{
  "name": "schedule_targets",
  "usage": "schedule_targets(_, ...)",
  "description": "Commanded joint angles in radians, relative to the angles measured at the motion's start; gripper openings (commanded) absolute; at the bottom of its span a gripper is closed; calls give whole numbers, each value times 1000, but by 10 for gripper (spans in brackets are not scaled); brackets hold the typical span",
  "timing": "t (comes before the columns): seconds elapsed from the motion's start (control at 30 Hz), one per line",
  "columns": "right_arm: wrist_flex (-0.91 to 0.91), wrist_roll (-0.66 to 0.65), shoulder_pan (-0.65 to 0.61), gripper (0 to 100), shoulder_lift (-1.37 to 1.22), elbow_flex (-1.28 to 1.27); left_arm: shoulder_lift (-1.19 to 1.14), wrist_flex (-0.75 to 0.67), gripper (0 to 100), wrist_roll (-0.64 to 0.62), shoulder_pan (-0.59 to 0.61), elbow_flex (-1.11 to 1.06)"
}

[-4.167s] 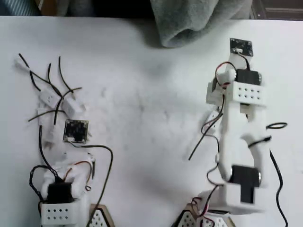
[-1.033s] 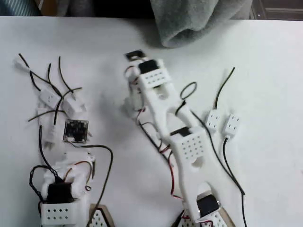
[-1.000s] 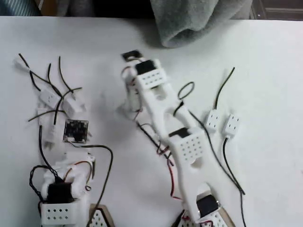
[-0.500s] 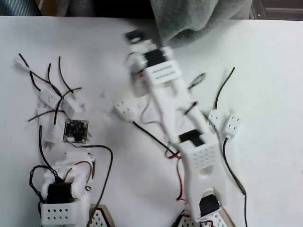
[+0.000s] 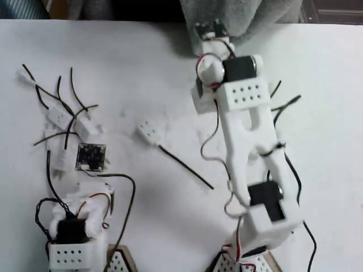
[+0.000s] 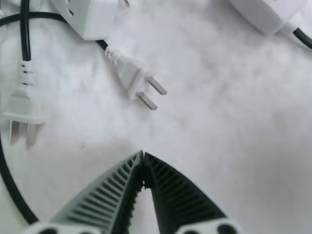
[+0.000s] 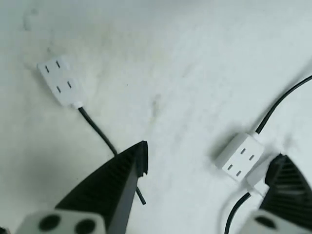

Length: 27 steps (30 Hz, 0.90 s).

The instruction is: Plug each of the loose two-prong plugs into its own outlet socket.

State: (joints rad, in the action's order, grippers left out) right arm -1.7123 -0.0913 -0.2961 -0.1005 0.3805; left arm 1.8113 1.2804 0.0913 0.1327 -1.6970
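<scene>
Right hand (image 7: 209, 153) spread, socket block (image 7: 58, 83) apart

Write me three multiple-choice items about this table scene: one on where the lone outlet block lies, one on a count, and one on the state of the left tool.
1. Where does the lone outlet block with the black cord lie?
A) near the middle of the table
B) at its right edge
C) at its front left corner

2. How many prongs does the white plug ahead of the left tool have?
A) one
B) two
C) three

3. What is the left tool's state?
A) wide open
B) shut on a plug
C) shut, empty

Key: 1 A, it lies alone about midway across; 2 B, two flat prongs stick out; 3 C, it is closed with nothing inside.
</scene>
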Motion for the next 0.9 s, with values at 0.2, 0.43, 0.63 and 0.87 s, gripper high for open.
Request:
schedule_targets(0.2,188,-15,64,375,331,-514,1,-2,24,-9,-16,5)
schedule_targets(0.43,564,-12,84,375,432,-985,1,-6,24,-11,-16,5)
schedule_targets(0.63,863,-14,133,375,458,-1231,1,-35,24,-11,-8,8)
schedule_targets(0.87,1021,-14,148,375,452,-1332,4,-140,26,109,176,127)
